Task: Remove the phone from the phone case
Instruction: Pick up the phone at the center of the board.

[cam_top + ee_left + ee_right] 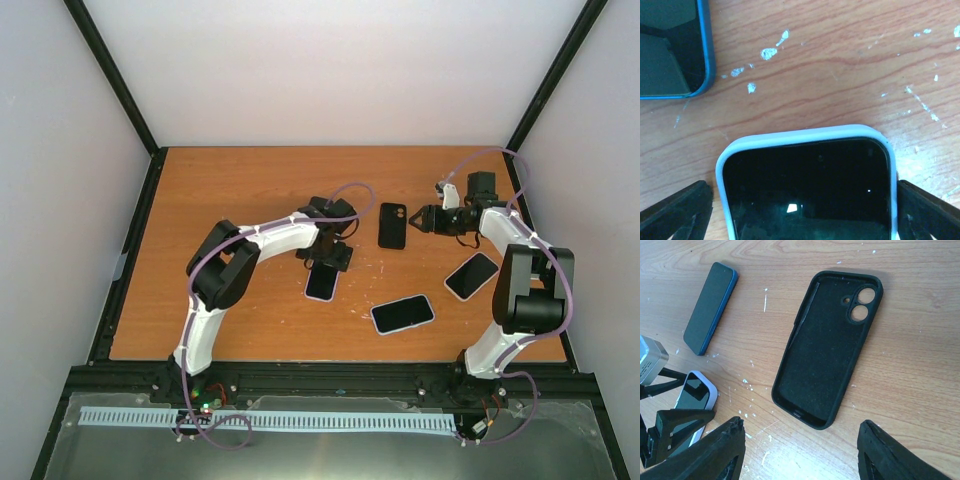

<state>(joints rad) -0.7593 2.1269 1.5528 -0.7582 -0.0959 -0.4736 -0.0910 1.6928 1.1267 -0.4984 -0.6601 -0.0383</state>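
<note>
An orange-brown wooden tabletop (230, 190), flecked with small white marks, fills the middle of the overhead frame, bordered by a black metal frame (130, 250). An empty black phone case (392, 225) lies inside-up, right of centre. A dark-screened phone (402, 314) lies flat below it, and a second dark-screened phone (471, 275) lies near the right edge. The wrist views show two other phones, one between the left gripper's fingers and one beyond it with a blue rim; whether the one between the fingers has a blue rim too cannot be told. A white slotted strip (260, 420) runs along the bottom.
</note>
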